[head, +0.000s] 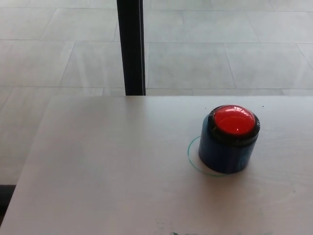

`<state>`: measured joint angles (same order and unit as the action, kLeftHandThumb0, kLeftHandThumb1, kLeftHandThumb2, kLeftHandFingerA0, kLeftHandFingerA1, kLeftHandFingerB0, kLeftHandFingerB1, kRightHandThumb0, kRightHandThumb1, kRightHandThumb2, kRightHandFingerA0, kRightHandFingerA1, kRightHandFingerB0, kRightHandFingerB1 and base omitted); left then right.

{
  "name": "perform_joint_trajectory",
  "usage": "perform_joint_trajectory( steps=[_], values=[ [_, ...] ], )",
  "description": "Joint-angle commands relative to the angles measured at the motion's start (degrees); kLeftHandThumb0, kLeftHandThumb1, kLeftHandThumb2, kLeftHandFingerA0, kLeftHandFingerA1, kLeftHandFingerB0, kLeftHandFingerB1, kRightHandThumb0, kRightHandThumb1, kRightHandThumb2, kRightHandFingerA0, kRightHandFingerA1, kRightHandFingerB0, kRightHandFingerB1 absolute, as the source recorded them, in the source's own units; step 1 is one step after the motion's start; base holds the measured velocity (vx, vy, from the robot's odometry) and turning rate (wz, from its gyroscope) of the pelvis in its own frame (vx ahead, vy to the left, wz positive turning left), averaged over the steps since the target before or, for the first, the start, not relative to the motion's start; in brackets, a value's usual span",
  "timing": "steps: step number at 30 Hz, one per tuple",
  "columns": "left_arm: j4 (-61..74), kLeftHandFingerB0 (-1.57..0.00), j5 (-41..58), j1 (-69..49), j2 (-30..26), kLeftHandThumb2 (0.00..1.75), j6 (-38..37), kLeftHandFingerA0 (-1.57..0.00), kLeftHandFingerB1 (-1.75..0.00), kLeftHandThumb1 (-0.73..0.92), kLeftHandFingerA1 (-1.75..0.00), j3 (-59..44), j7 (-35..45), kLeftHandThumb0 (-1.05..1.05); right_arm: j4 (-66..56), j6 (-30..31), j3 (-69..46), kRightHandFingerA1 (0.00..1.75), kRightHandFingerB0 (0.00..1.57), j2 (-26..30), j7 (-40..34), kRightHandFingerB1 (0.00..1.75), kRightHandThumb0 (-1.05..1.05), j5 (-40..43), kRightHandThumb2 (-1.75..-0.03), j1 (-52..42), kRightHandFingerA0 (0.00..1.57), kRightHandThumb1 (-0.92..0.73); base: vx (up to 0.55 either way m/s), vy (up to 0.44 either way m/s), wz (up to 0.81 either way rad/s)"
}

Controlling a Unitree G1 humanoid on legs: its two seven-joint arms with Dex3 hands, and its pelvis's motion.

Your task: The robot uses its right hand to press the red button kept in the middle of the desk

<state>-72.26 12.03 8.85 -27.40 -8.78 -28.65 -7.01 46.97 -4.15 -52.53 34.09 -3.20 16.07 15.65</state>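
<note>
A round red button (234, 119) sits on top of a dark blue cylindrical base (226, 152), ringed in black. It stands on the pale wooden desk (112, 171), right of the middle of the picture, partly over a thin green circle drawn on the surface. Neither of my hands shows in the head view, and nothing touches the button.
A black vertical post (131, 46) rises behind the desk's far edge. Grey floor tiles (220, 54) lie beyond. The desk's left edge runs diagonally down to the lower left corner, where a dark object (5, 196) shows.
</note>
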Motion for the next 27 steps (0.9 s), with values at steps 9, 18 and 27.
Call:
perform_joint_trajectory(
  steps=[9,18,27],
  values=[
    [0.29,-0.43,3.11,2.73,-0.85,1.19,3.11,-0.45,-1.16,0.44,-1.49,-2.61,1.84,-0.46,0.17,-4.34,-0.4,0.85,0.47,-12.11,-6.78,0.84,-0.74,2.06,-0.74,-9.86,0.83,-0.67,0.0,0.0,0.0],
    [0.05,-0.42,3.26,4.4,-1.44,1.19,2.99,-0.62,-1.19,0.49,-1.65,-2.47,1.22,-0.33,-0.57,-5.52,7.01,0.8,0.43,-13.74,-4.83,0.8,-0.76,2.38,-0.65,-12.78,0.75,-0.6,0.0,0.0,0.0],
    [0.23,-0.42,2.96,3.46,-2.34,1.1,2.89,-0.53,-1.23,0.62,-1.59,-2.57,2.06,-0.38,-0.88,-3.25,7.3,0.94,0.24,-13.93,-4.53,0.94,-0.73,5.2,-0.62,-12.96,0.63,-0.62,0.0,0.0,0.0]
  ],
)
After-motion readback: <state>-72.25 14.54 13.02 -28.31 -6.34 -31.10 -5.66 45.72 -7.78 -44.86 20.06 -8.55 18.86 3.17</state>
